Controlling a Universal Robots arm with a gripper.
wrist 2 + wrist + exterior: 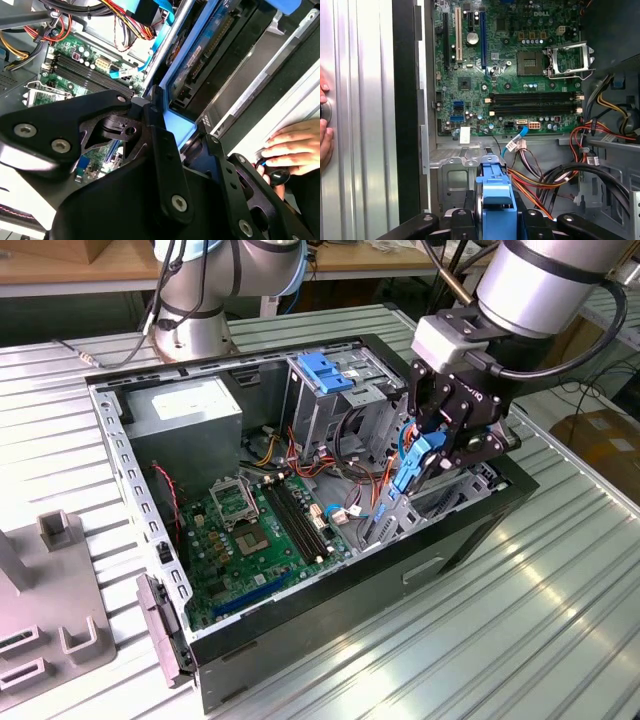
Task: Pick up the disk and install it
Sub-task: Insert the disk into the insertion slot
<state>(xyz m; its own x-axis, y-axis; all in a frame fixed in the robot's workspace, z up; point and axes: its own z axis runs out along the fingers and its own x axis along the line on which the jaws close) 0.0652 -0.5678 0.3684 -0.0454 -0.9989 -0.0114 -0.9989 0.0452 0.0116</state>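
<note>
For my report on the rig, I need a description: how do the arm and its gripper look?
The arm is a thick silver-grey tube with a grey round base. A pale grey block joins it to the black gripper, built of flat plates with silver screws. A black cable loops beside the wrist.

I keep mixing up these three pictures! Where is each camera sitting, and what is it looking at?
Exterior view: off the arm, looking down into the open computer case; the arm and the gripper holding the disk show.
First wrist view: on the wrist, looking past the disk at the motherboard; gripper parts show.
Second wrist view: on the wrist, close on the clamped disk; black gripper links show.
Shared: both wrist views catch a person's hand.
</note>
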